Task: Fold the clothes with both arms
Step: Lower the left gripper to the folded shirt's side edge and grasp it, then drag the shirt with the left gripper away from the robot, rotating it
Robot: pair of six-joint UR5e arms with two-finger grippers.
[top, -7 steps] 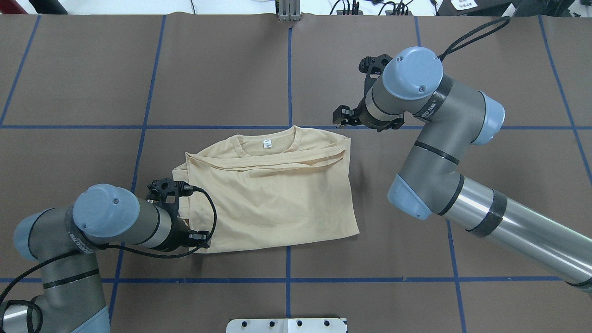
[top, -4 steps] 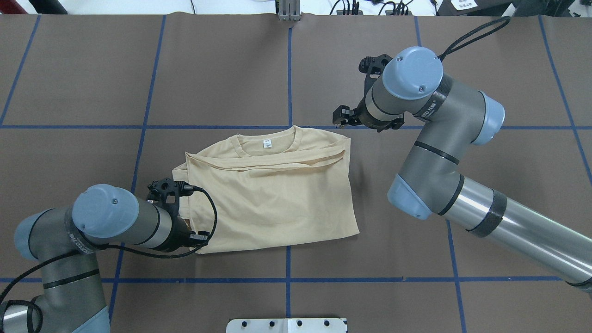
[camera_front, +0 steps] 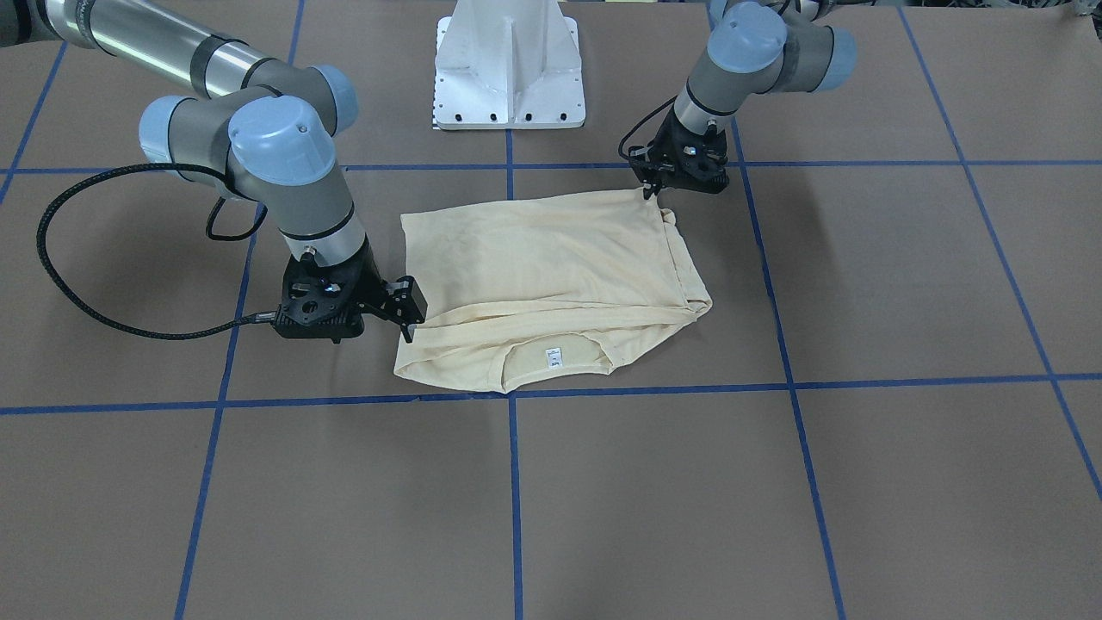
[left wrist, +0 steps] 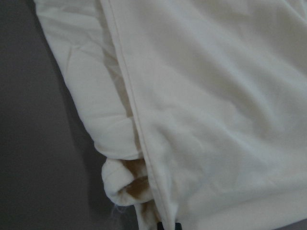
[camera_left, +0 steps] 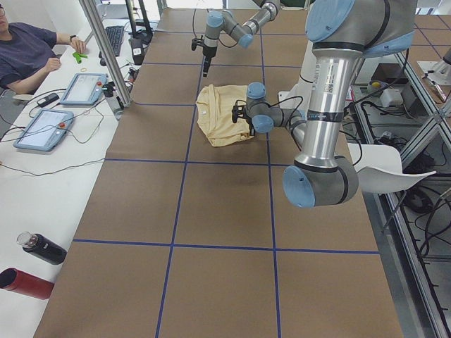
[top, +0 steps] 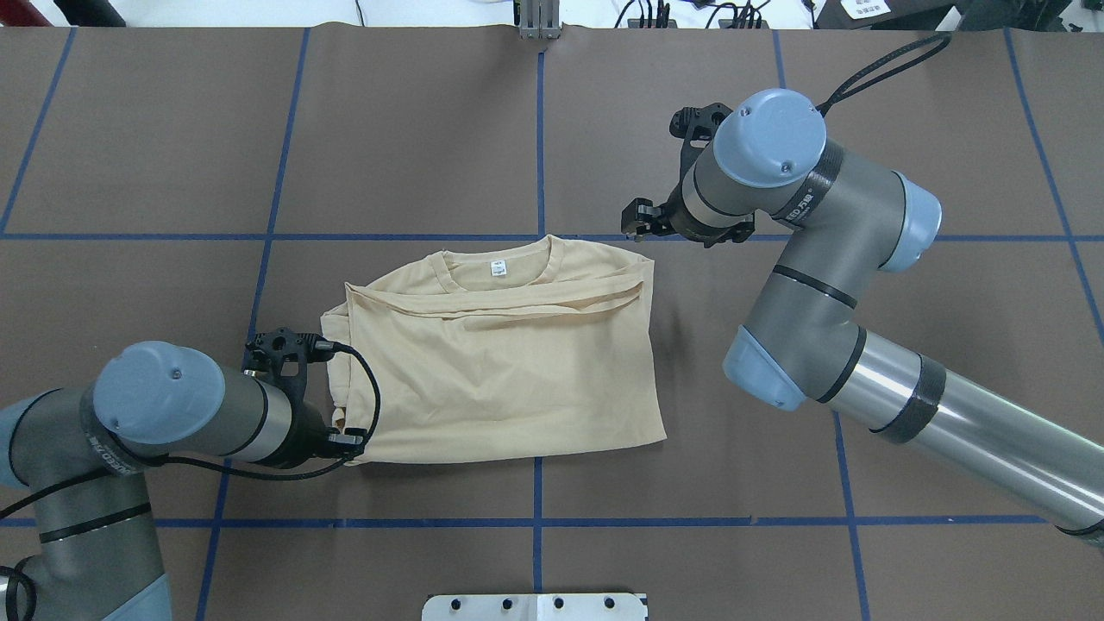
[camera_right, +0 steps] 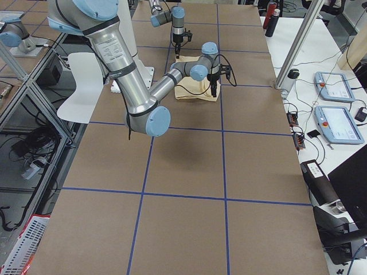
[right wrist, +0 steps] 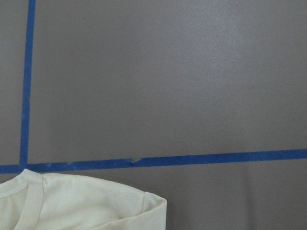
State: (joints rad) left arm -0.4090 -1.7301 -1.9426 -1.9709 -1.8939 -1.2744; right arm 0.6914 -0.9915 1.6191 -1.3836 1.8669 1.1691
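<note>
Jaws pinching near-left hem of pale cream knit T-shirt [top: 509,379] at left gripper [camera_front: 652,189], unreadable at right gripper [top: 640,221]; seemingly mid-fold, next grasp far-right shoulder

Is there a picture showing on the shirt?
No, the shirt shows only plain cream cloth, with a small white label at the neck.

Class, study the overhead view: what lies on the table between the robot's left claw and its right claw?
The folded cream T-shirt lies between the left claw and the right claw, clearest in the overhead view.
</note>
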